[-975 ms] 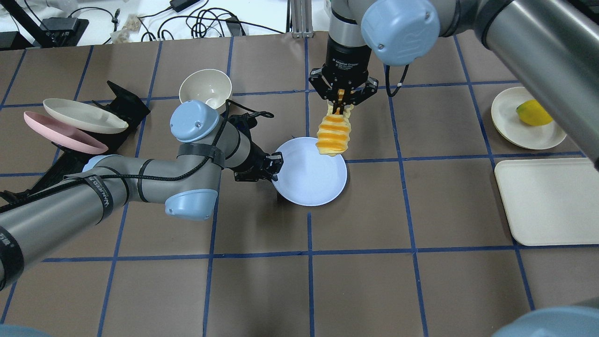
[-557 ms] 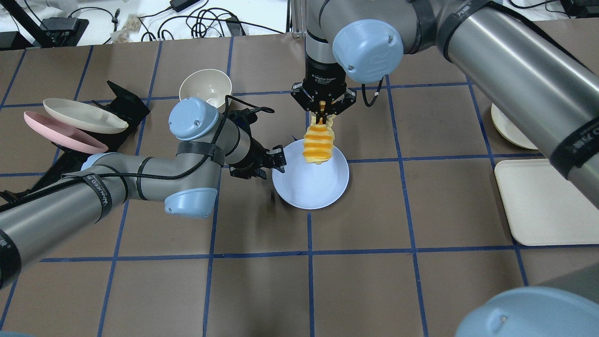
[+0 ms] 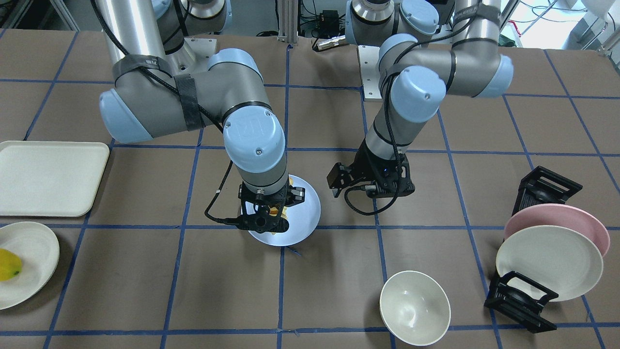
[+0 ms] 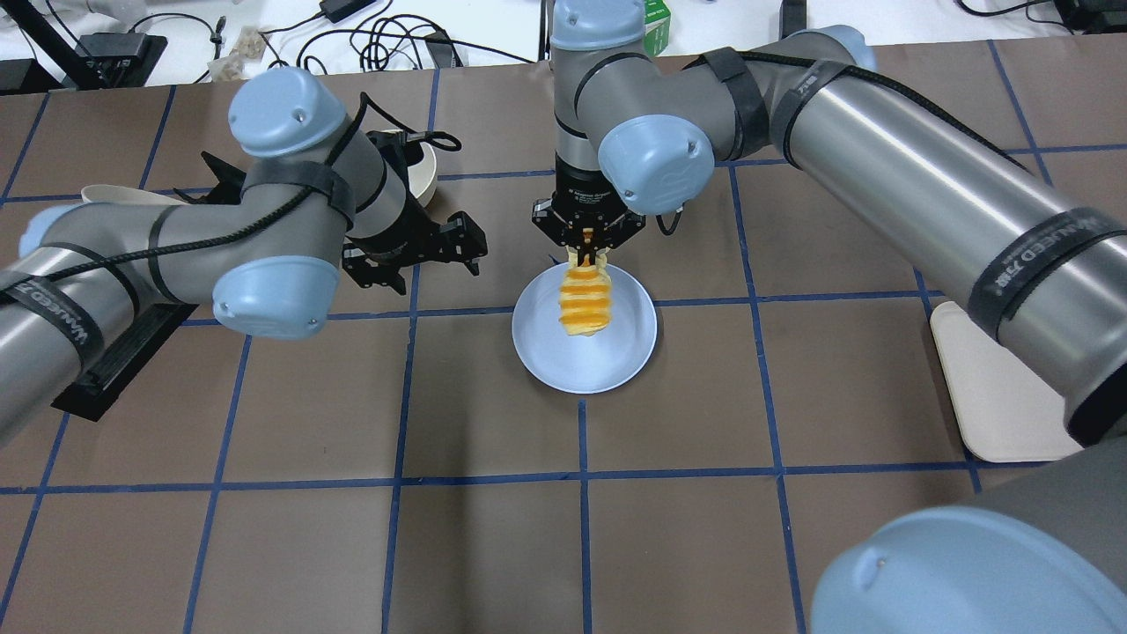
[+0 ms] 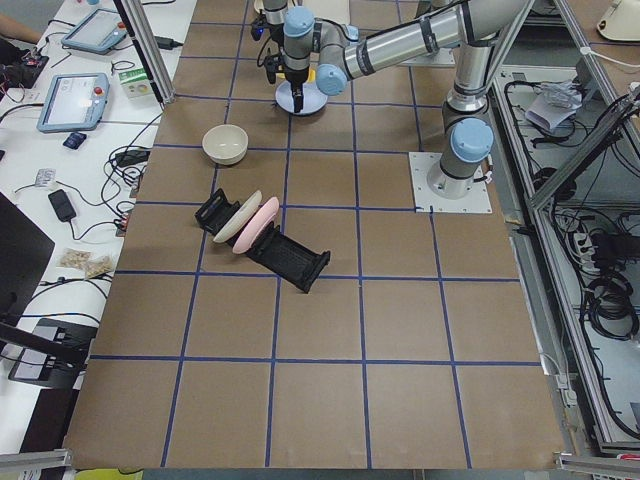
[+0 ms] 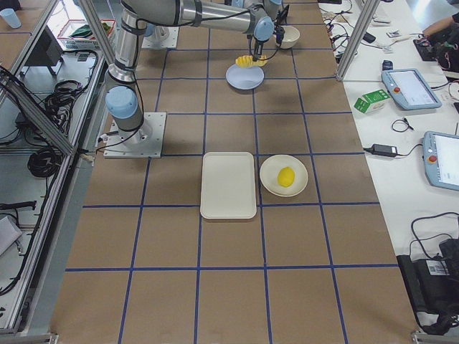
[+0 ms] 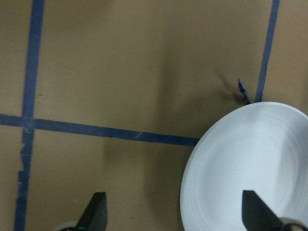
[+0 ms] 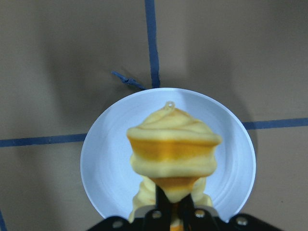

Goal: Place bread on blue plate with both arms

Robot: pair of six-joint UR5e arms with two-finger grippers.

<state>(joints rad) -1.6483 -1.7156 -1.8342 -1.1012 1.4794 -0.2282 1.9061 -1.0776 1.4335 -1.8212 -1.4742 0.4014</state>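
Observation:
The bread (image 4: pixel 584 302), a ridged orange-yellow loaf, hangs by one end from my right gripper (image 4: pixel 585 249), which is shut on it. It hangs over the blue plate (image 4: pixel 625 352), its free end near the plate's middle. The right wrist view shows the bread (image 8: pixel 171 149) in front of the plate (image 8: pixel 103 159). In the front view the right gripper (image 3: pixel 269 219) is over the plate (image 3: pixel 306 213). My left gripper (image 4: pixel 471 246) is open and empty, to the left of the plate and apart from it. The left wrist view shows its fingertips (image 7: pixel 97 211) wide apart, with the plate (image 7: pixel 240 163) ahead.
A cream bowl (image 3: pixel 414 308) stands behind the left arm. A black rack holds a pink plate (image 3: pixel 557 220) and a cream plate (image 3: pixel 547 261) at the left. A cream tray (image 3: pixel 48 177) and a lemon (image 3: pixel 7 264) on a cream plate (image 3: pixel 34 247) lie at the right.
My right gripper has carried the bread left and over the blue plate. My left gripper has drawn back from the plate's left rim, up and to the left.

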